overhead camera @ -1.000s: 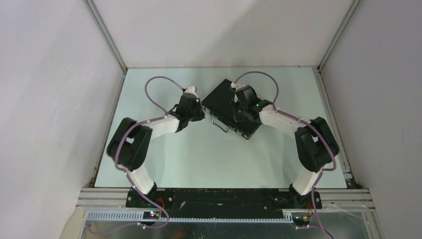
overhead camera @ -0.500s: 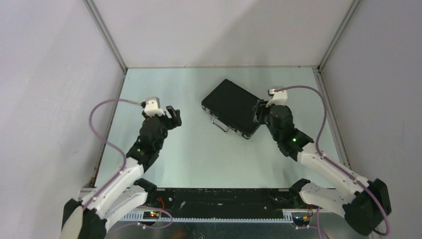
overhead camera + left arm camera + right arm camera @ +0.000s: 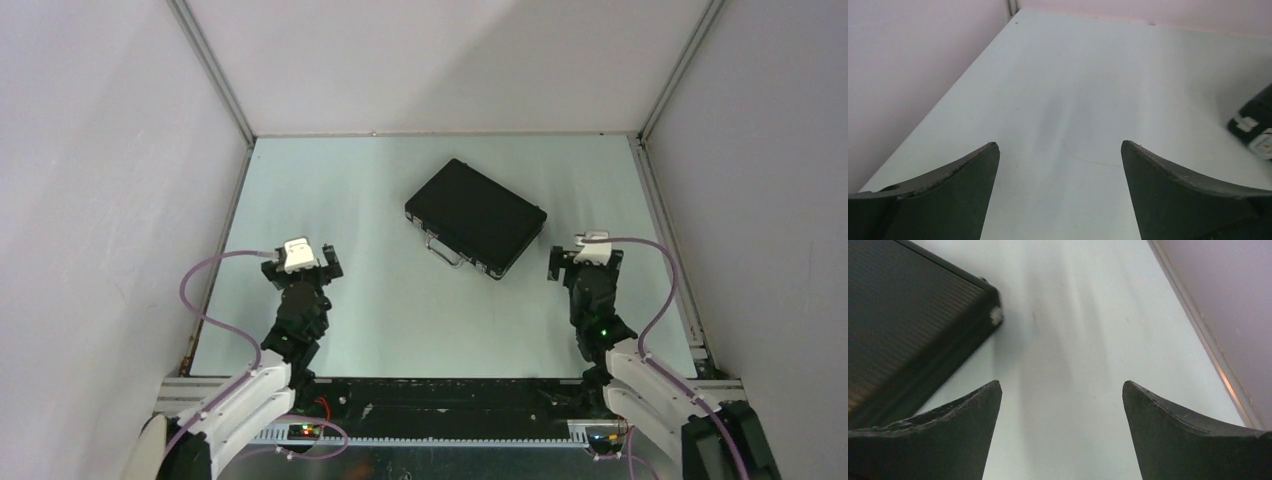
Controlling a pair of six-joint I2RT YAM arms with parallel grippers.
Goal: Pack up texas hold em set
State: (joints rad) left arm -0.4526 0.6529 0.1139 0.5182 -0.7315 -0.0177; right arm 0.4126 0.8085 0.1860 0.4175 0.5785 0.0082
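Note:
The black briefcase (image 3: 476,216) of the texas hold em set lies closed and flat on the pale table, turned at an angle, its silver handle (image 3: 445,250) facing the near side. Chips, cards and dice are hidden from view. My left gripper (image 3: 300,268) stands open over bare table at the near left, well clear of the case; a corner of the briefcase (image 3: 1255,130) shows at the right edge of the left wrist view. My right gripper (image 3: 585,262) stands open at the near right, empty, with the briefcase (image 3: 903,325) just ahead on its left.
Grey walls close in the table on the left, back and right, with a metal rail (image 3: 668,235) along the right edge. The wall's base strip (image 3: 1208,350) runs close beside the right gripper. The arm bases sit on a black bar (image 3: 450,395) at the near edge.
Both arms have pulled back from the briefcase toward the near edge, and both grippers have gone from shut to open. The case has stayed where it lay.

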